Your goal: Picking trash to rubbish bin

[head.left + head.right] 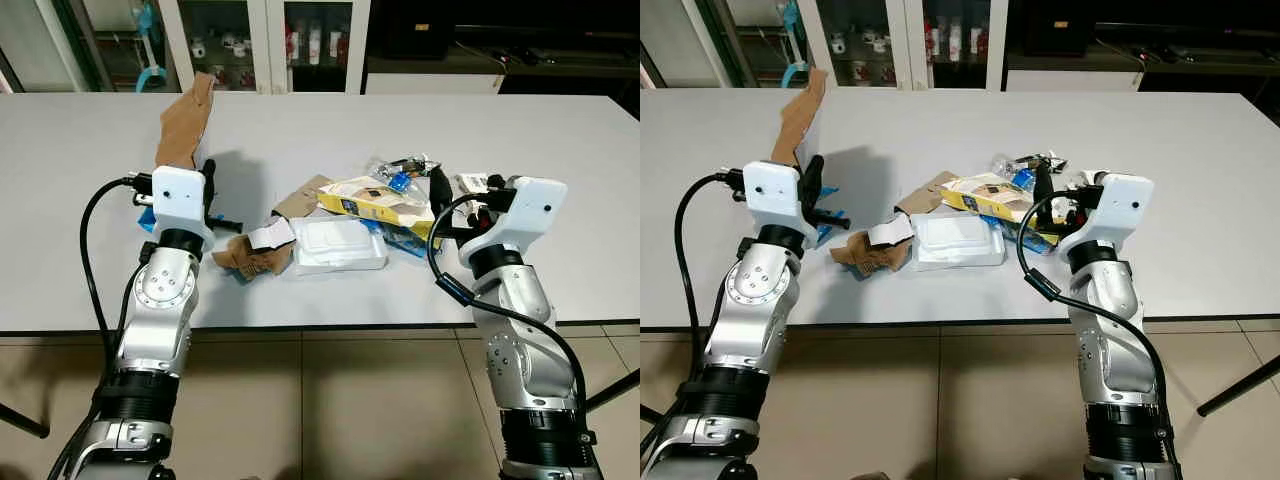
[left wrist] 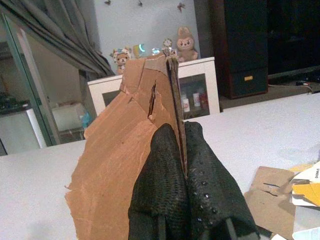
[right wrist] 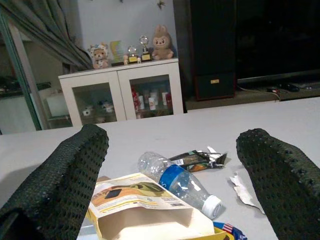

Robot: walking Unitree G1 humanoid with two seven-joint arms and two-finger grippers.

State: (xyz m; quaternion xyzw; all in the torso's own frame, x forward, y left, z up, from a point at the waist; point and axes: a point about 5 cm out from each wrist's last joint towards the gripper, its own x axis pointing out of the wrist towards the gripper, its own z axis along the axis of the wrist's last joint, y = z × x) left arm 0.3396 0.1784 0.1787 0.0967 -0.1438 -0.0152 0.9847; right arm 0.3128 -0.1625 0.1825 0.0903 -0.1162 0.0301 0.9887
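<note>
My left gripper [image 2: 182,150] is shut on a torn piece of brown cardboard [image 1: 185,125], held upright above the left part of the white table [image 1: 560,150]. A pile of trash lies mid-table: a white foam container [image 1: 338,245], a yellow carton [image 1: 375,200], a clear plastic bottle [image 3: 175,182] with a blue label, crumpled brown cardboard [image 1: 250,255] and a flat brown piece [image 1: 300,198]. At the pile's right edge my right gripper [image 3: 172,135] stands open, well above the table, its fingers [image 3: 65,185] wide apart and pointing at the carton and bottle.
A dark snack wrapper [image 3: 197,159] and a scrap of white paper [image 3: 245,190] lie beyond the bottle. A blue packet [image 1: 400,238] sticks out under the carton. Glass-fronted cabinets [image 1: 265,40] stand behind the table. The table's near edge [image 1: 330,327] runs beneath both arms.
</note>
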